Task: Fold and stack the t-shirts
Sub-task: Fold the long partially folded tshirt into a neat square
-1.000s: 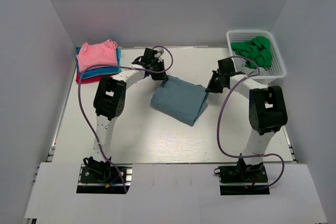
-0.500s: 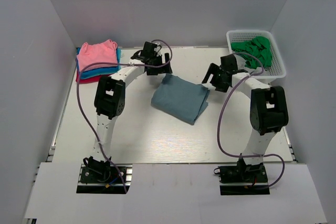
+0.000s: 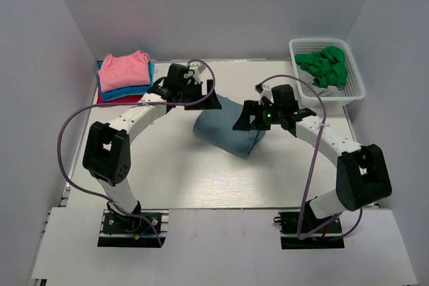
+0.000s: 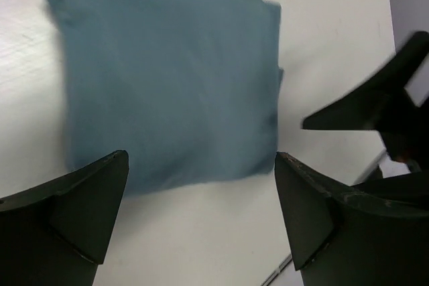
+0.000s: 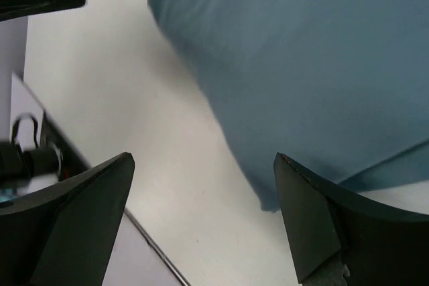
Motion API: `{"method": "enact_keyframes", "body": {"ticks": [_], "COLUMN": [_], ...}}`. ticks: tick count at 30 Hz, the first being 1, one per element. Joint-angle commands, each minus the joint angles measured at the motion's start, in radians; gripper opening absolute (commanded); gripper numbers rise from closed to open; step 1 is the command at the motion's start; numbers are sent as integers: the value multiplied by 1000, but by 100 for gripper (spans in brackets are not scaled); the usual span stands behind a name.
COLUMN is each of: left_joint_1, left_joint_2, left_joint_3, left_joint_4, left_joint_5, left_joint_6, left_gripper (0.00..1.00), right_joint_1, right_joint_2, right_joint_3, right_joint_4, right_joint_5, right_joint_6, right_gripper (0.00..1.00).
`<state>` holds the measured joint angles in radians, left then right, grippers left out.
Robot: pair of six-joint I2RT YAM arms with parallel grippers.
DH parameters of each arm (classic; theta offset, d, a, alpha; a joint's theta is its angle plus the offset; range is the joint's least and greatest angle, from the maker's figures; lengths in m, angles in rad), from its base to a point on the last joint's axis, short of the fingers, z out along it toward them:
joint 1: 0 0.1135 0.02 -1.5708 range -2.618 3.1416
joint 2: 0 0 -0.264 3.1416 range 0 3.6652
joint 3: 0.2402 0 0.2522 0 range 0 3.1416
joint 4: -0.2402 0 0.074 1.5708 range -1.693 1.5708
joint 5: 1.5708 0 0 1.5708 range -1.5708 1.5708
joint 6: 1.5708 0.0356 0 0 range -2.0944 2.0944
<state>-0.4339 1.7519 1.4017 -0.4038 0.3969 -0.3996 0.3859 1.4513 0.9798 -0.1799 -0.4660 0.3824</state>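
Observation:
A slate-blue t-shirt (image 3: 226, 130) lies folded flat in the middle of the table. My left gripper (image 3: 209, 102) hovers open over its far left corner, holding nothing. My right gripper (image 3: 245, 122) stands open over its right edge, also holding nothing. In the left wrist view the shirt (image 4: 167, 78) fills the space beyond the open left gripper (image 4: 201, 157). In the right wrist view the shirt (image 5: 322, 58) lies up and to the right of the open right gripper (image 5: 204, 157). A stack with a pink shirt (image 3: 124, 68) over a bright blue one (image 3: 136, 89) and a red one (image 3: 108, 100) sits at the far left.
A white mesh basket (image 3: 354, 88) at the far right corner holds crumpled green cloth (image 3: 325, 65). Grey walls close in the table on the left, back and right. The right gripper's dark finger (image 4: 375, 108) shows at the right of the left wrist view.
Both grippers went from shut to open and let go of the slate-blue shirt's far corners. Both arms then swung inward and now hover over the folded shirt.

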Motion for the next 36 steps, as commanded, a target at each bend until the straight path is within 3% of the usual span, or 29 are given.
{"method": "enact_keyframes", "body": {"ticks": [1,5,9,18,21,25,27,31,34,36], "left_joint_1": [-19,-29,-9,1,1,1,-14,-23,-11,-11], "left_joint_2": [41,142,262,259,219,160,135,107,95,95], "left_joint_3": [-116,-129,-90,-121,-132,-124,-75,75,102,102], "left_joint_4": [130,178,142,44,-24,-81,-92,-173,-199,-208], "left_joint_5": [181,186,172,85,-42,-73,-11,-20,-9,-105], "left_joint_6": [-12,15,45,85,94,94,94,82,94,114], "left_gripper": [100,100,100,100,100,100,100,100,100,100], "right_joint_1": [30,42,30,5,-12,-16,-10,-9,-13,-13], "right_joint_2": [53,152,188,337,288,216,169,74,11,-9], "right_joint_3": [-46,-93,-167,-236,-271,-282,-245,-144,-66,-8], "right_joint_4": [53,114,168,138,158,129,88,36,-4,-45], "right_joint_5": [-166,-242,-206,-108,-76,-68,-103,-143,-183,-212], "right_joint_6": [-134,-186,-163,-182,-166,-174,-194,-204,-206,-209], "right_gripper": [90,90,90,90,90,90,90,90,90,90]}}
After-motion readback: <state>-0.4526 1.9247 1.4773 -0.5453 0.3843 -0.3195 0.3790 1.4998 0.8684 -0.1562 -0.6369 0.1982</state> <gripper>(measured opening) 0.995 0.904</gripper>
